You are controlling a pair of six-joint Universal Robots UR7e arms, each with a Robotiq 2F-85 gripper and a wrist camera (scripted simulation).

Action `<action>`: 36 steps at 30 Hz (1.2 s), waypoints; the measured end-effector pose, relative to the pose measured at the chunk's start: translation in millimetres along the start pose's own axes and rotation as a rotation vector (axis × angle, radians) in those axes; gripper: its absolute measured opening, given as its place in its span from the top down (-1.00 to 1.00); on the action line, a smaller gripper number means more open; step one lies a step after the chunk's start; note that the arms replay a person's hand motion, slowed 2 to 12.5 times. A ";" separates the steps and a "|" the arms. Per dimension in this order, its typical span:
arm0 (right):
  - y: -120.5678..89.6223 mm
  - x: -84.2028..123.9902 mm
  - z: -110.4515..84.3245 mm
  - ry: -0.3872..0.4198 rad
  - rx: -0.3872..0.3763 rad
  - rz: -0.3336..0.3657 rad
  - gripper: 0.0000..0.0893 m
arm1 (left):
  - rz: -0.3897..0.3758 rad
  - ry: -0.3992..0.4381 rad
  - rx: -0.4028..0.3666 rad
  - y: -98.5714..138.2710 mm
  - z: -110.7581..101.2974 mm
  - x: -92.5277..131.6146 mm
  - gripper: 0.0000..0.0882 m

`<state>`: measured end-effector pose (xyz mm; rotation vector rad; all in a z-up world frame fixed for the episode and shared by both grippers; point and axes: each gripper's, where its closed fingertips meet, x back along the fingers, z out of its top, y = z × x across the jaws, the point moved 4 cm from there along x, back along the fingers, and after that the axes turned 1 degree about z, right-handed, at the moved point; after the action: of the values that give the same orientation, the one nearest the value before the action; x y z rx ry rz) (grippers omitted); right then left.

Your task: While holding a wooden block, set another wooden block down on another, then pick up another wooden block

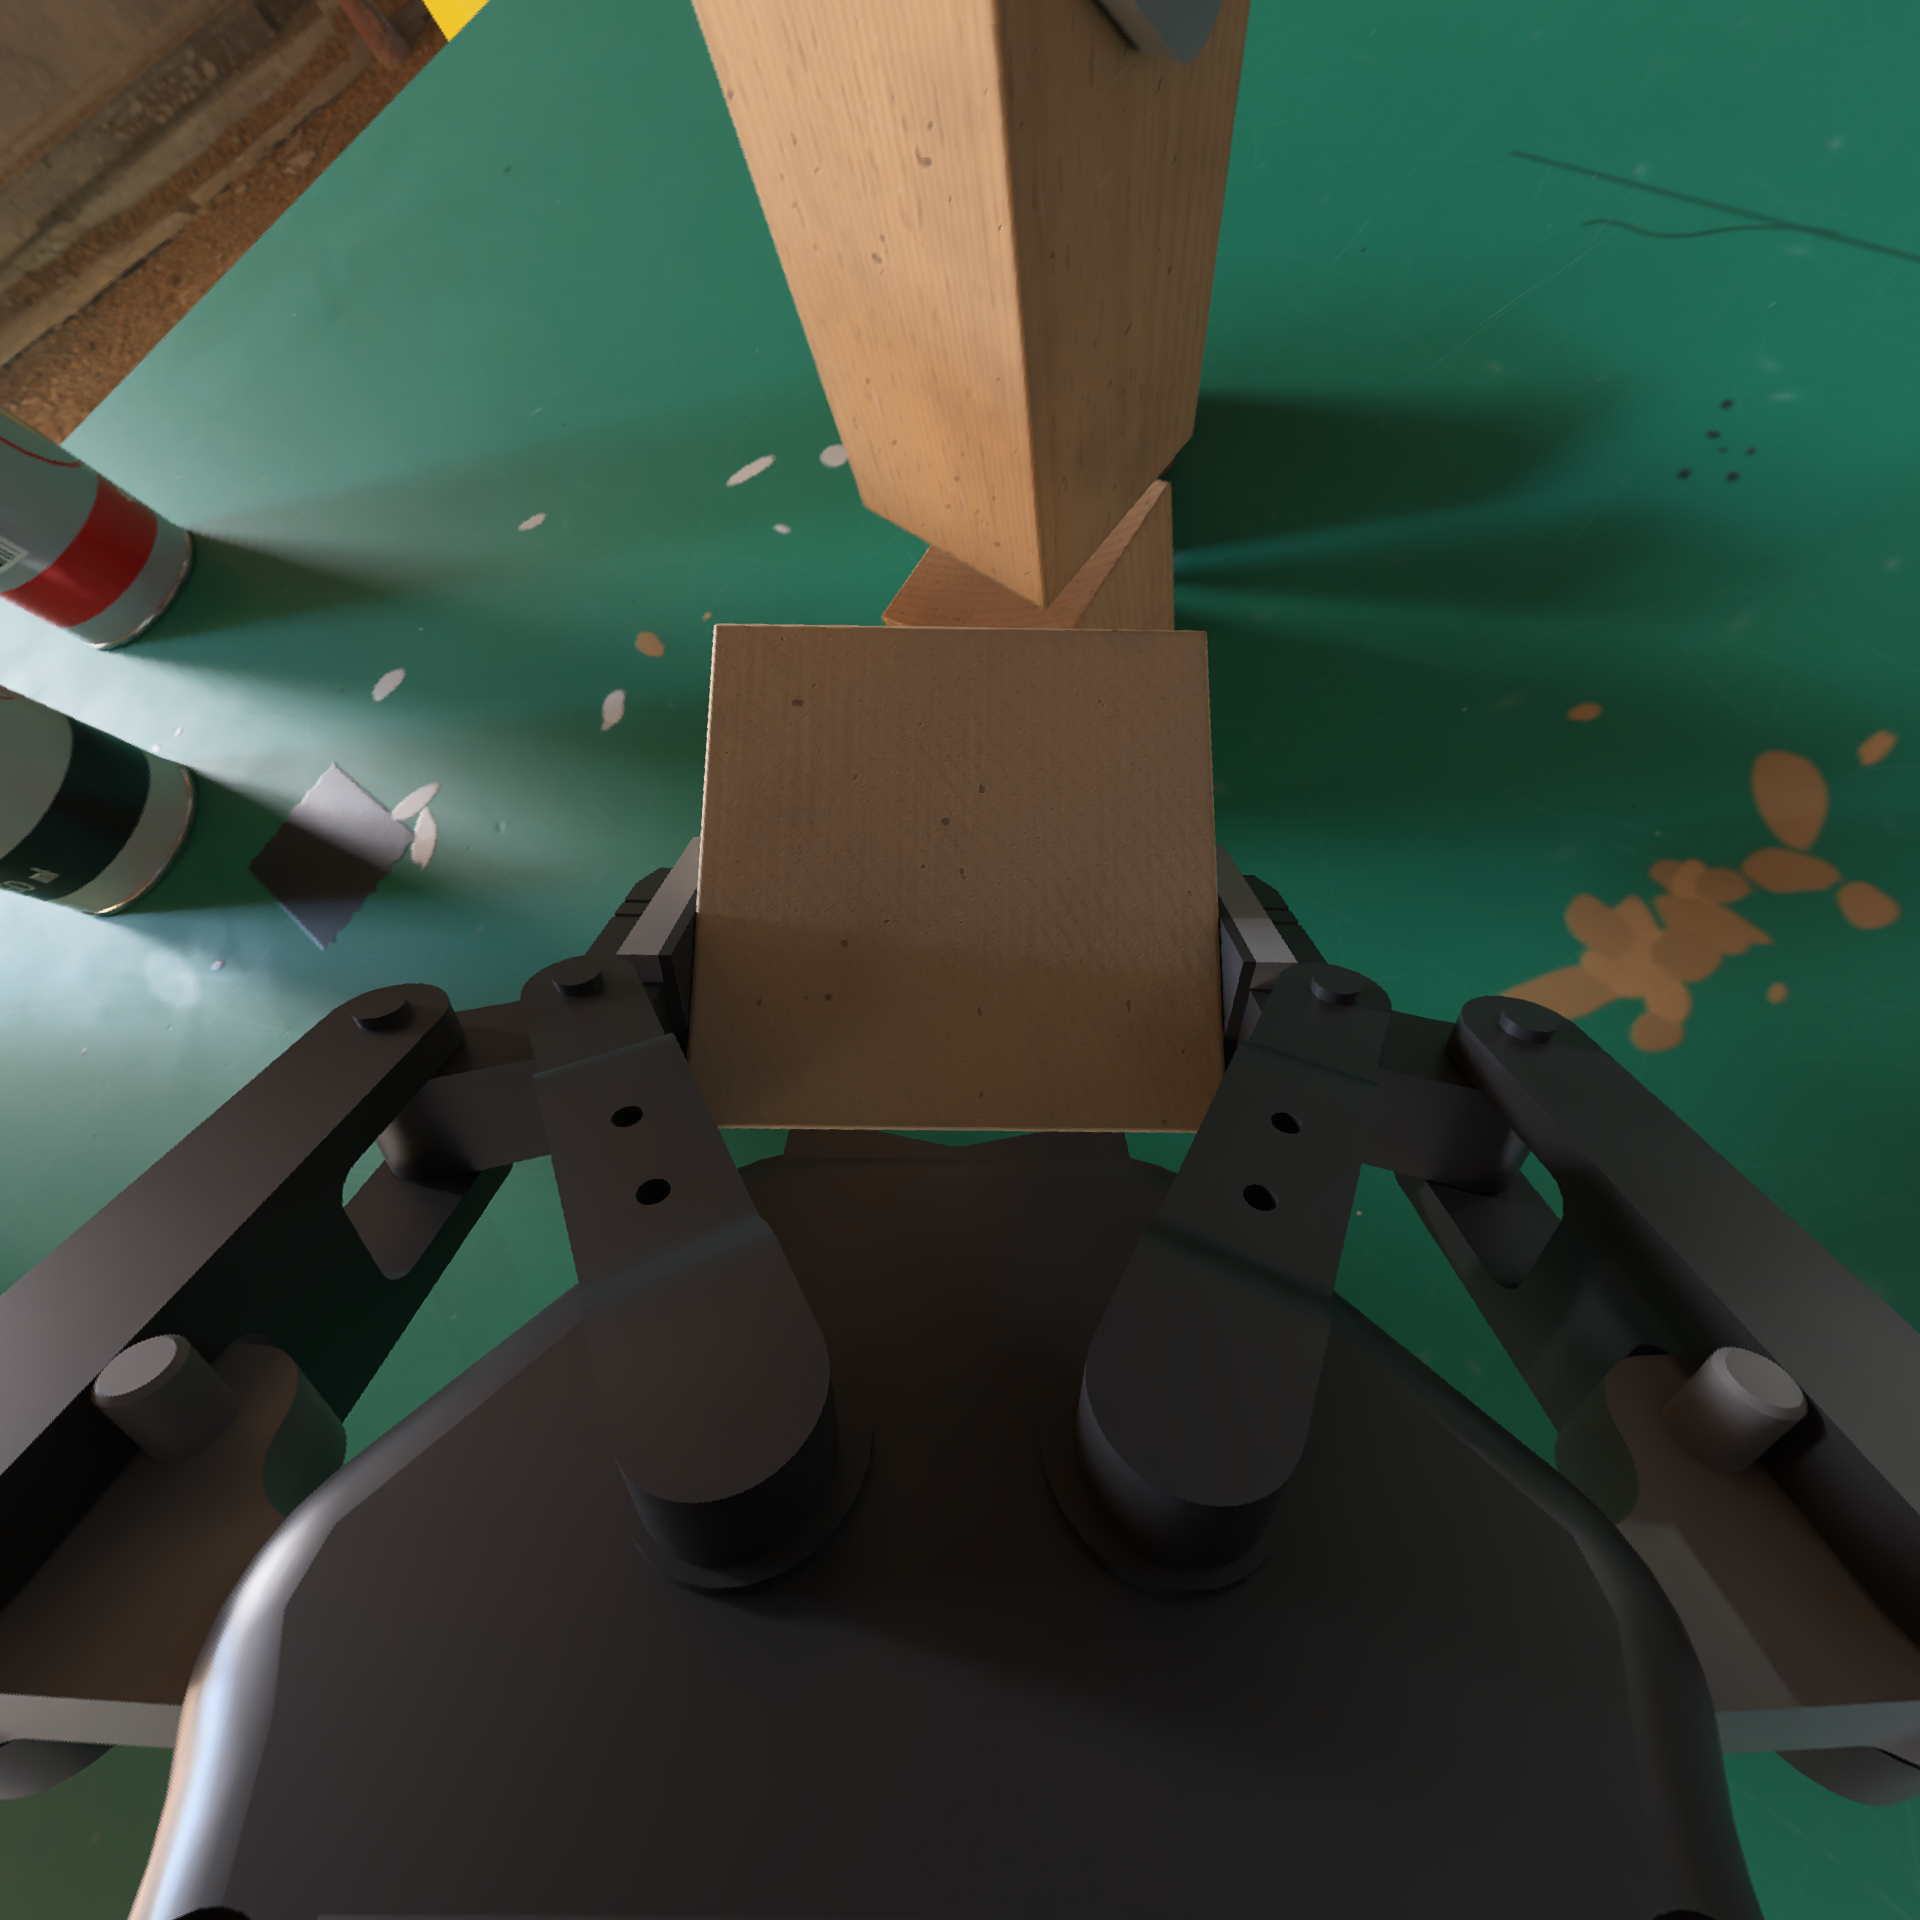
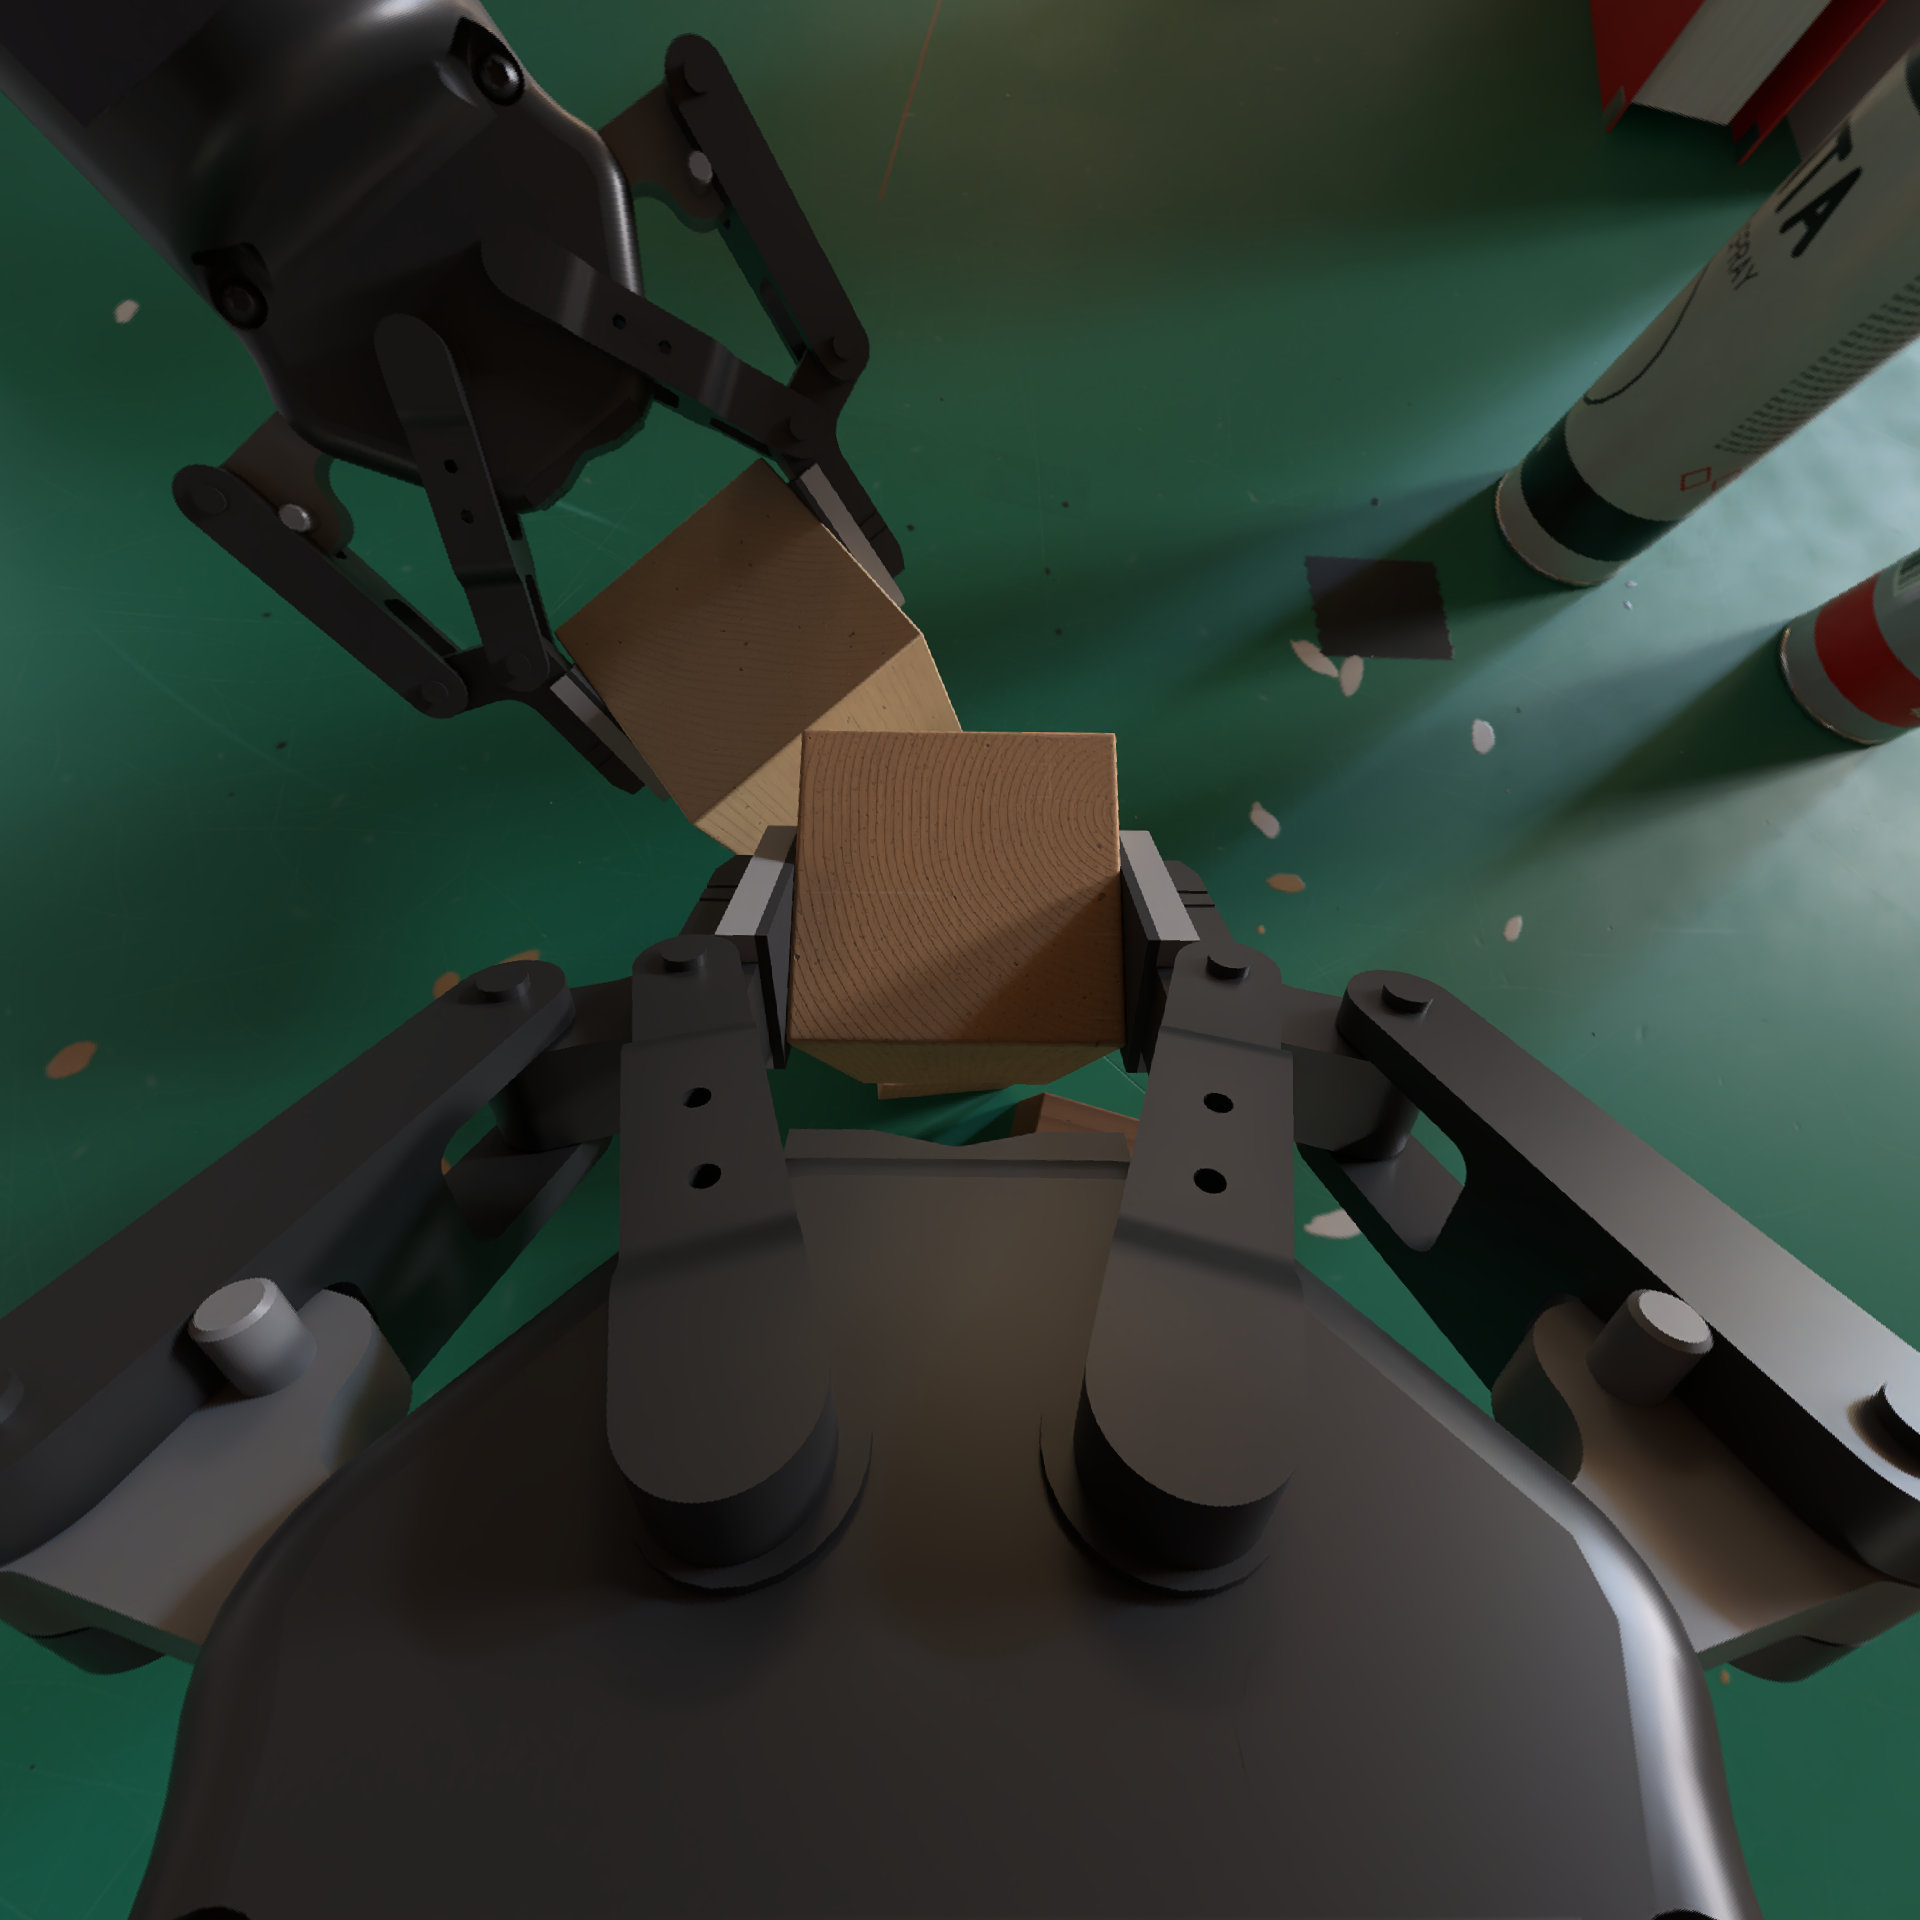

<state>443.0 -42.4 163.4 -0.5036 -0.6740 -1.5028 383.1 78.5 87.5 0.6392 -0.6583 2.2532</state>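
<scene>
My left gripper is shut on a wooden block, held above the green table. Just beyond it hangs a second wooden block, which looks tall from this angle, with a finger pad of the right gripper at its top. A third wooden block lies on the table under it; I cannot tell whether they touch. In the right wrist view my right gripper is shut on its block. The left gripper with its block is close at the upper left. Parts of the lower block show underneath.
Two spray cans stand at the left, one red-banded and one dark-banded; they show at the right in the right wrist view. A dark square patch lies near them. A red-and-white box is far right. The table edge runs at the upper left.
</scene>
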 end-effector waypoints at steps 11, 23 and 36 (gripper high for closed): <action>3.5 -8.4 -1.5 -0.019 0.003 0.107 -0.07 | -0.035 0.026 -0.008 8.0 2.9 -6.7 -0.57; 11.1 -10.1 -2.9 -0.007 -0.013 0.136 -0.07 | -0.066 0.054 0.039 6.9 6.0 -3.7 -0.57; 13.3 -15.8 -6.8 -0.031 -0.020 0.152 -0.07 | -0.081 0.047 0.040 8.7 4.7 -5.6 -0.57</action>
<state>457.7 -35.2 149.1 -0.5822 -0.6312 -1.3623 381.6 67.5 85.3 0.6194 -0.5557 2.2043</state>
